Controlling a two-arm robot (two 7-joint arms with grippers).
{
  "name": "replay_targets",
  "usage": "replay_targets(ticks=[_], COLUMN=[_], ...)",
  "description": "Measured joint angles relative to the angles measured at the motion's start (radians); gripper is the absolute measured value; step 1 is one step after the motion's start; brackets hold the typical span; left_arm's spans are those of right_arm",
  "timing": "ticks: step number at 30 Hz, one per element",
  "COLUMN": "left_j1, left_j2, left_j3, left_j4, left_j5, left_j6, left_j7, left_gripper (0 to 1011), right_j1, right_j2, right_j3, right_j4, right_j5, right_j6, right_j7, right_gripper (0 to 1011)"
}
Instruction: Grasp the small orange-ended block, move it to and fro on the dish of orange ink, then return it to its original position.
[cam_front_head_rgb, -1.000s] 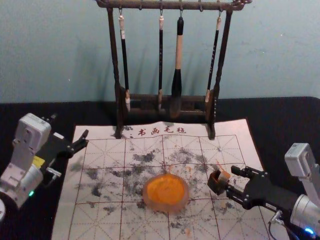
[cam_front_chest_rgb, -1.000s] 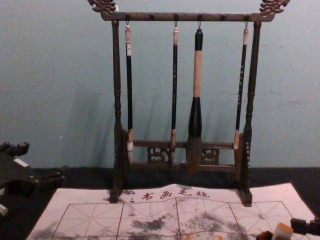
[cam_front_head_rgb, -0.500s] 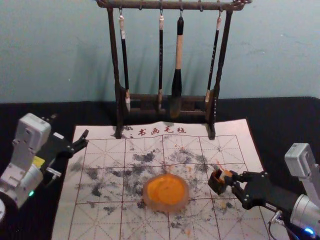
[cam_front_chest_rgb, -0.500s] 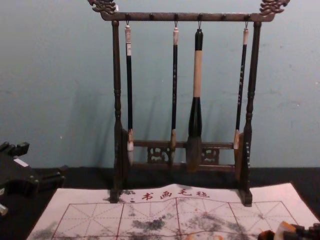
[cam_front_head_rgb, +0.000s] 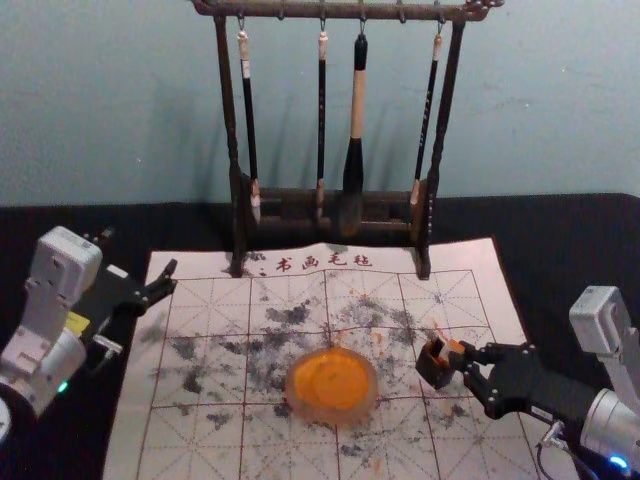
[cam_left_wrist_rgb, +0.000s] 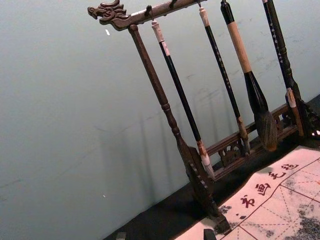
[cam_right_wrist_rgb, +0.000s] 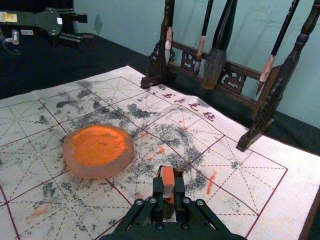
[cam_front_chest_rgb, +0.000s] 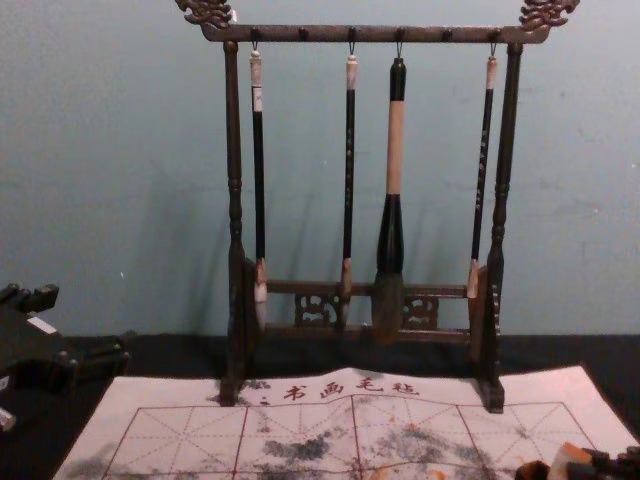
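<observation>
Head view: right pincer (cam_front_head_rgb: 466, 358) tight on block (cam_front_head_rgb: 455, 347) at box (cam_front_head_rgb: 431, 367); orange-inked dish (cam_front_head_rgb: 332, 414); left pincer (cam_front_head_rgb: 140, 253) agape, empty, at left.

Wooden rack (cam_front_chest_rgb: 425, 35), matt black cloth (cam_front_head_rgb: 575, 240), smooth dish (cam_right_wrist_rgb: 92, 172)

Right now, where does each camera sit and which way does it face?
Head: forward, down at dish and mat; left gripper, right gripper show.
Chest, lower: forward at brush rack; both grippers, at edges.
Left wrist: towards rack; own fingertips, apart.
Right wrist: over gripped block towards dish and rack; left gripper beyond.
Head and chest share rack, mat, grippers.
</observation>
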Motion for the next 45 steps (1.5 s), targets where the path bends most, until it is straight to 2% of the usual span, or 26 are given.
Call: replay_targets(ticks=[11, 20, 29, 39, 45], left_j1=[0.0, 0.0, 0.0, 0.0, 0.0], left_j2=[0.0, 0.0, 0.0, 0.0, 0.0], left_j3=[0.0, 0.0, 0.0, 0.0, 0.0], left_j4=[0.0, 0.0, 0.0, 0.0, 0.0], left_j5=[0.0, 0.0, 0.0, 0.0, 0.0], left_j6=[0.0, 0.0, 0.0, 0.0, 0.0], left_j7=[0.0, 0.0, 0.0, 0.0, 0.0], left_gripper=[1001, 1001, 1001, 1001, 1001], right_j1=[0.0, -0.002, -0.011, -0.031, -0.039], right_j2=[0.0, -0.006, -0.003, 0.016, 0.035], right_j3=[0.002, 0.017, 0.038, 0.077, 0.095], right_j4=[0.0, 0.001, -0.024, -0.082, -0.128], right_j5=[0.0, 0.017, 0.038, 0.079, 0.122], right_j6=[0.002, 0.016, 0.026, 0.037, 0.04], right_j7=[0.005, 0.042, 0.046, 0.043, 0.064], right_gripper=[94, 94, 93, 93, 93])
